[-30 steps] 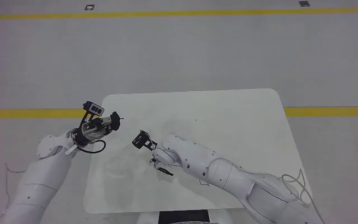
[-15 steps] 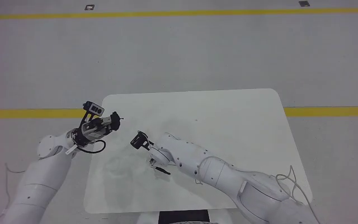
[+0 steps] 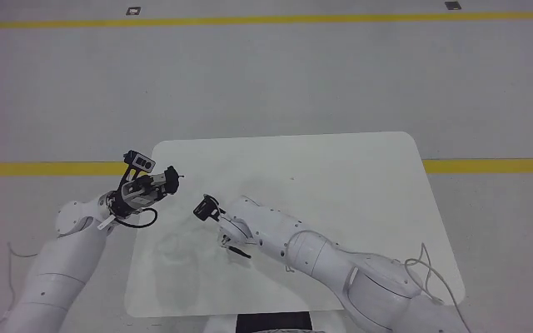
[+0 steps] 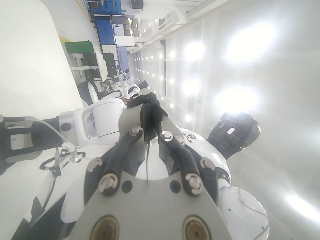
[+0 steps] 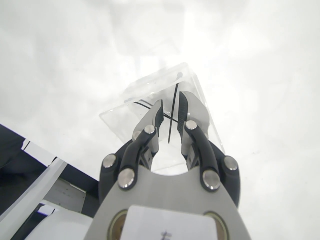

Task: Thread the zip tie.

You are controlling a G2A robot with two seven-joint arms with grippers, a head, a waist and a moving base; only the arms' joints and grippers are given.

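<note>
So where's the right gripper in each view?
Top view: right gripper at the end of the arm reaching across the white table toward its left side.
Left wrist view: right gripper to the left of the left gripper, pointing down at the table.
Right wrist view: right gripper open above a clear block carrying a black zip tie.
Shared landmark: the white table.

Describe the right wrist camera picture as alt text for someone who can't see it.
The right gripper hangs open astride a black zip tie, whose head points away from the camera. The tie is seen against a clear plastic box on the white table. A second thin black strand crosses it.
</note>
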